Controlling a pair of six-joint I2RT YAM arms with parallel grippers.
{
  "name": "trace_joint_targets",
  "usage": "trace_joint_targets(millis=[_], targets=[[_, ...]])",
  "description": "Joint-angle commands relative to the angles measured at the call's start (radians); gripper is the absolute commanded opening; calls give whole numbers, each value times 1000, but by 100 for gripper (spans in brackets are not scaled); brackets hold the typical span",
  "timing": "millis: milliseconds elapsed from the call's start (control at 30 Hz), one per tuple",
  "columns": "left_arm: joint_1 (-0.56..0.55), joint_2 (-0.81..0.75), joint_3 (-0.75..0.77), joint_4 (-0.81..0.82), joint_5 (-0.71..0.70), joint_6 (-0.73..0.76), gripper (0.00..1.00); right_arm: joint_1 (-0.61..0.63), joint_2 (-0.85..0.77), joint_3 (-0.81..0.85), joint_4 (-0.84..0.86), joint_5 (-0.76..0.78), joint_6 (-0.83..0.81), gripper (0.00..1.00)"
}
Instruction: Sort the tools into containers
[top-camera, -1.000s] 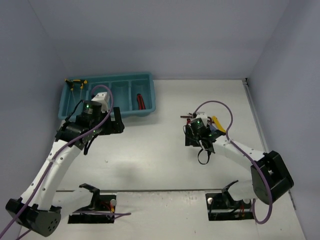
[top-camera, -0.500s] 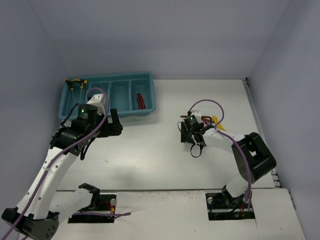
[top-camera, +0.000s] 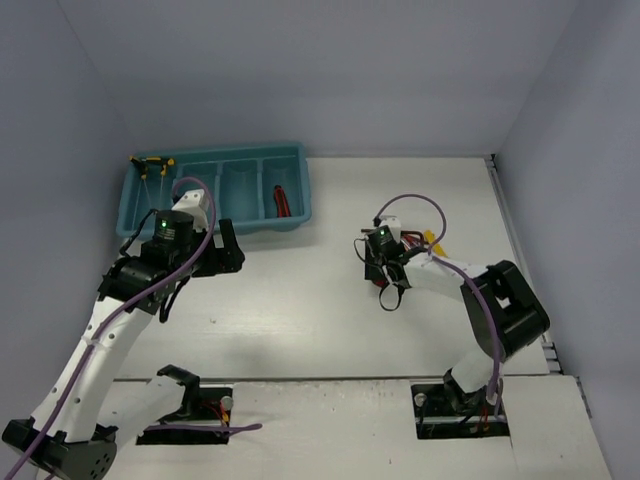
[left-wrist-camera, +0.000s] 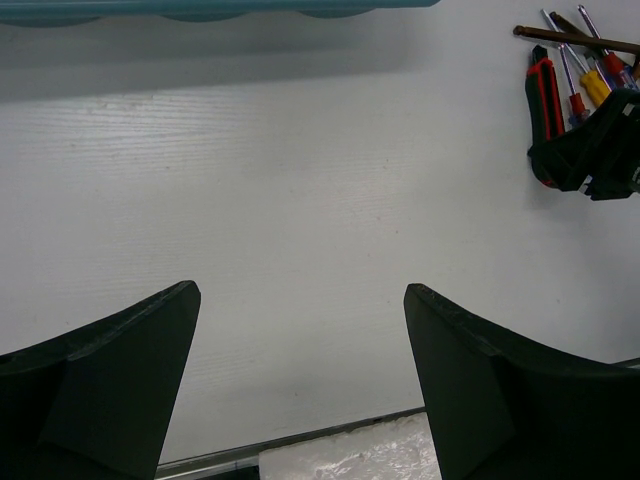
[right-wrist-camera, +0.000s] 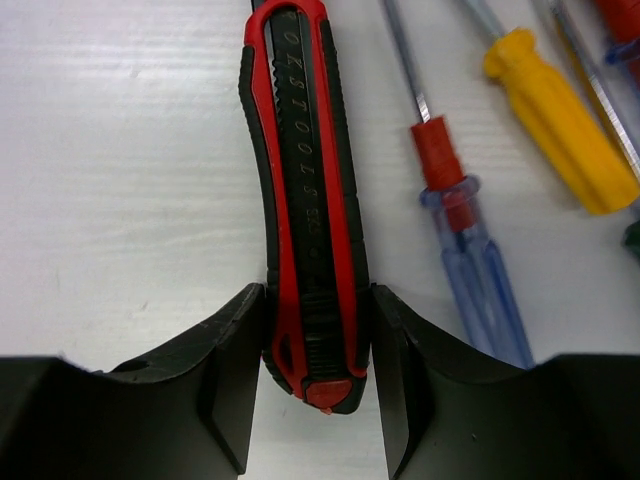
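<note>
My right gripper is shut on the rear end of a red-and-black utility-knife-like tool that lies flat on the table; both fingers touch its sides. In the top view this gripper is at the left of the tool pile. A yellow-handled screwdriver and a red-and-clear-blue screwdriver lie just right of it. My left gripper is open and empty above bare table, in front of the teal tray. Red pliers lie in the tray's right compartment, yellow-handled tools at its left end.
The tray's near rim shows at the top of the left wrist view, the tool pile at its upper right. Grey walls close in the table at the back and sides. Two gripper stands sit at the near edge.
The right arm has folded its elbow inward and its gripper has shifted slightly down and left onto the knife. The left gripper has drifted slightly left and stays open.
</note>
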Motion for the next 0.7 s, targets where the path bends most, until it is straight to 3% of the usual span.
trace_joint_targets(millis=[0, 100, 233, 667], targets=[[-4, 2, 35, 29, -23, -7, 82, 59, -202, 95, -86, -9, 12, 0], [-4, -1, 35, 29, -22, -6, 82, 66, -265, 169, -89, -42, 26, 0], [-4, -11, 35, 18, -24, -5, 81, 71, -202, 380, -89, -127, 20, 0], [-7, -47, 2, 4, 14, -39, 82, 123, 385, 985, -80, -184, -11, 0]])
